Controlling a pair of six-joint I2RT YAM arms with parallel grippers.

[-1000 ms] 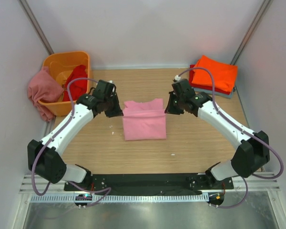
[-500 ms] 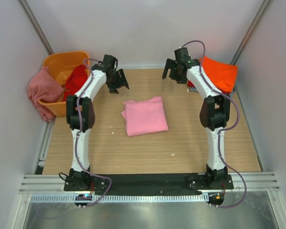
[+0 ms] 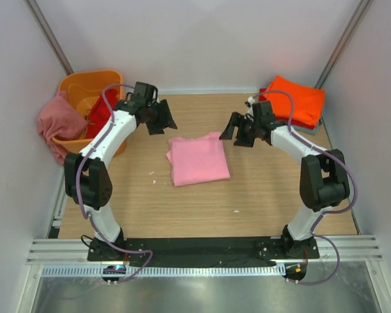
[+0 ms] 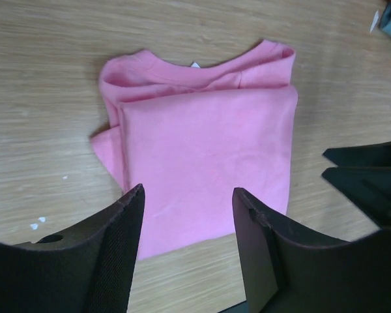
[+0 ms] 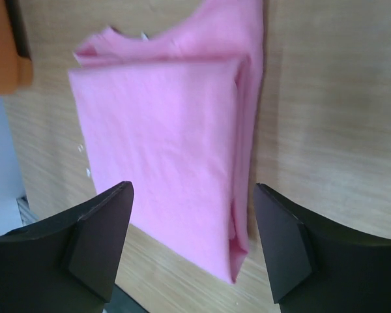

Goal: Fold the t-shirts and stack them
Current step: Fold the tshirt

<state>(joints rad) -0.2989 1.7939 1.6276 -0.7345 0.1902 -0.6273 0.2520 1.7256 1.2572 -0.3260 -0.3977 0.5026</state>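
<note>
Lying folded mid-bench [image 3: 182,208]: light pink t-shirt [image 3: 197,158], collar toward the far edge, outline near square, slightly skewed. Left tool [image 3: 161,121] and right tool [image 3: 233,133] both wide, holding nothing, off its far corners. Far left: orange tub [image 3: 85,81] holding red shirt [image 3: 103,107], dusty rose shirt [image 3: 58,124] draped over its side. Far right: folded orange shirt [image 3: 298,99].

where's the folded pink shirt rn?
Top view: the pink shirt lies folded at the centre of the table, between the left gripper and right gripper, both by its far corners.
</note>
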